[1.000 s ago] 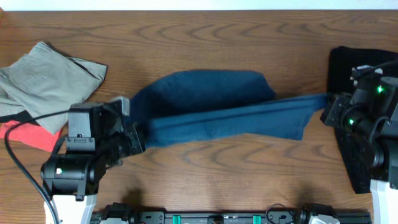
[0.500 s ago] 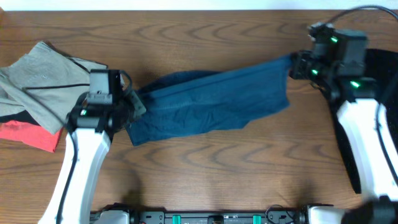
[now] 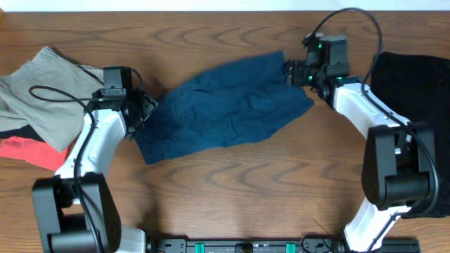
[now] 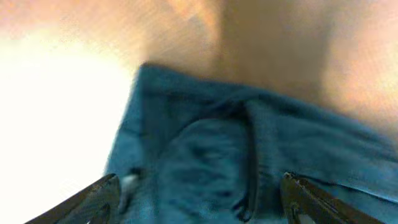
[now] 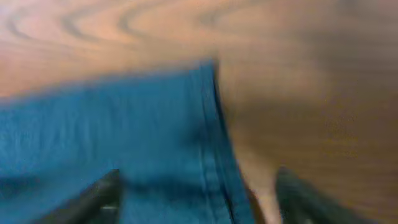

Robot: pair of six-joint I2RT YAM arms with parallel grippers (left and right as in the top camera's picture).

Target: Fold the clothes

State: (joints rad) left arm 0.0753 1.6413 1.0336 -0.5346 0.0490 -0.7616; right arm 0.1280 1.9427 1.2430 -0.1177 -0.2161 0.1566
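Note:
The clothes here are chiefly a wrinkled dark navy garment (image 3: 225,109), lying doubled over across the middle of the table. My left gripper (image 3: 146,110) is at its left end, open. In the left wrist view its fingers (image 4: 93,200) stand wide apart over the blue cloth (image 4: 205,155), with a small pale button (image 4: 129,182) beside the left finger. My right gripper (image 3: 288,72) is at the garment's far right corner, also open. In the right wrist view its blurred fingers (image 5: 102,198) straddle the cloth's hemmed edge (image 5: 211,155). Neither holds the cloth.
A khaki-grey garment (image 3: 49,91) lies at the far left with a coral-red piece (image 3: 31,151) under its near edge. A black cloth (image 3: 411,84) lies at the right edge. Bare wood table (image 3: 232,190) shows in front of the navy garment.
Both arms carried the navy garment's near edge toward the back of the table, laying it over itself. Both grippers, shut on the cloth before, have opened and let go.

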